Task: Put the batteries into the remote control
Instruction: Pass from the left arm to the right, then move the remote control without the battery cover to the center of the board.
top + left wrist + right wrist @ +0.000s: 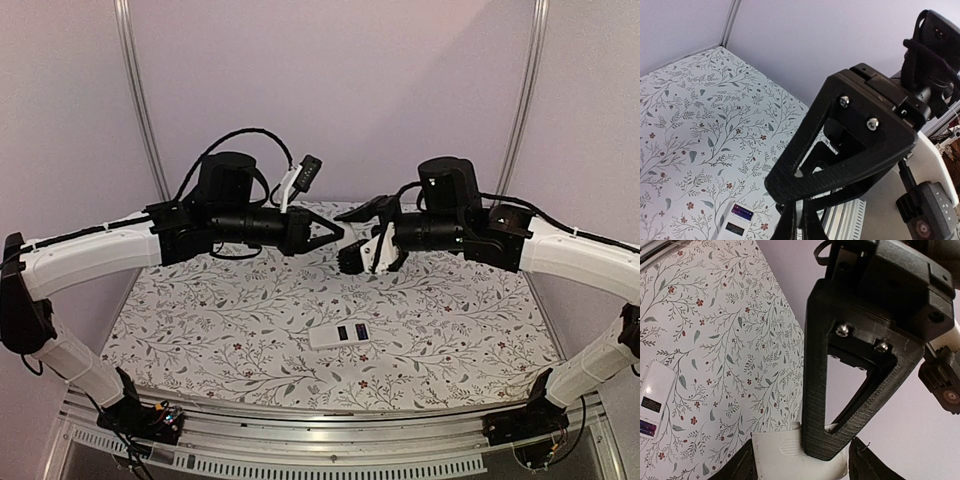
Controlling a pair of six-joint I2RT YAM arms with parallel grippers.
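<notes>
Left gripper (336, 232): jaws are shut; its tip is set against the white cover (790, 460), above the remote control (342, 335).
Right gripper (372, 255): jaws are partly apart and clamped on the white cover.
Remote control: laid flat on the table (200, 320), slot up.
Markings: purple and dark patches are seen in the slot; nothing can be read.
</notes>
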